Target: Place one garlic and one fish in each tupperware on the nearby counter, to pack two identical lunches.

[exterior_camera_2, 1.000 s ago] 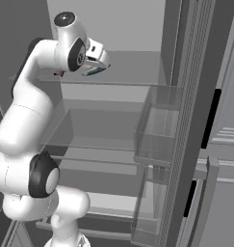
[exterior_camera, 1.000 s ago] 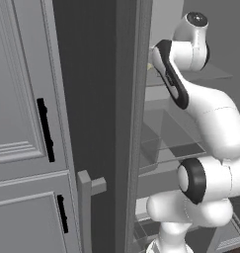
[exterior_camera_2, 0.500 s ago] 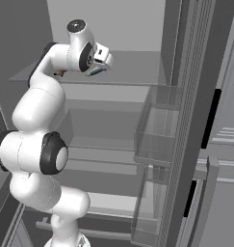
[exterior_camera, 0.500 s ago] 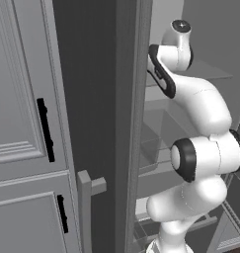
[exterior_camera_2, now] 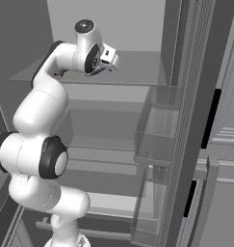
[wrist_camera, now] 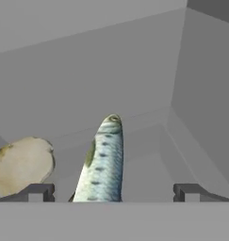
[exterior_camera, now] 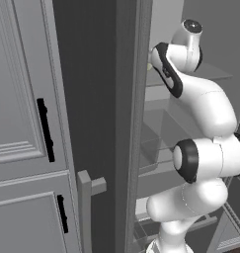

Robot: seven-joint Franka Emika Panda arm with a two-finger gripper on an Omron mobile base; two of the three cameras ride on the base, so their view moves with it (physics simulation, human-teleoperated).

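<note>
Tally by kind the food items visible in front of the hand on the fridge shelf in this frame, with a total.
Fish: 1
Garlic: 1
Total: 2

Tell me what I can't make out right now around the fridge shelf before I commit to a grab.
- Fish: its near end is cut off at the bottom of the hand view.
- Garlic: left side clipped by the hand view's edge.
- Gripper: jaws wide open around the fish; whether the pads touch it can't be told.
- Shelf: in the right base view the arm covers the food.
</note>
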